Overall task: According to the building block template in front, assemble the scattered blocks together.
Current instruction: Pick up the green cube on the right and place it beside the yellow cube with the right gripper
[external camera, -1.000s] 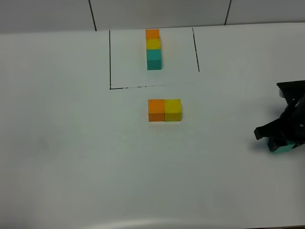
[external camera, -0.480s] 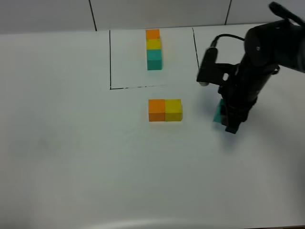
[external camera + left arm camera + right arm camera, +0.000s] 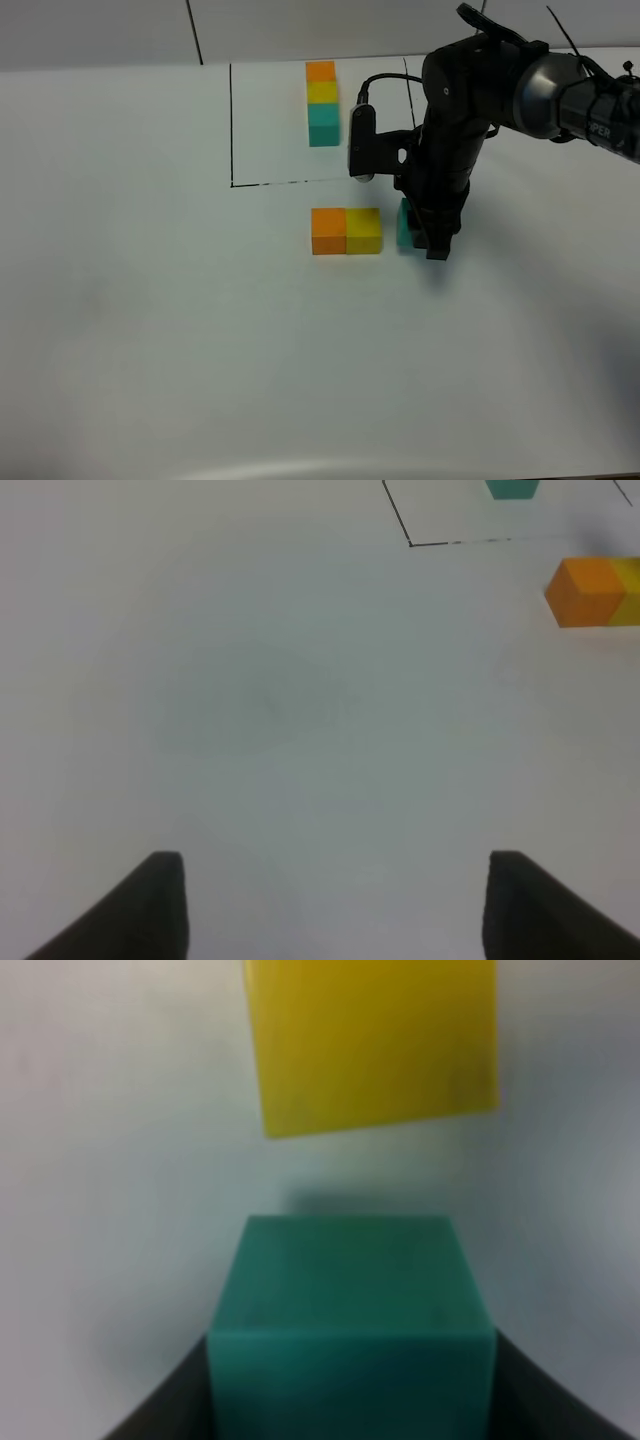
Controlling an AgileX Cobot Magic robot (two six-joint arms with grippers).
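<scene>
teal cube [image 3: 404, 226] now just beside yellow cube [image 3: 364, 231], mid-tabletop
We bring it in from the right edge: right gripper [image 3: 422, 238] clamped on it, small gap to close. Left gripper [image 3: 335, 910] part-open, holding nothing.

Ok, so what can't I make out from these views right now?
Exterior high: the right arm hides most of the teal block; resting on the table or lifted, unclear.
Right wrist: blurred; yellow block cut off by the edge.
Left wrist: teal block out of frame.
</scene>
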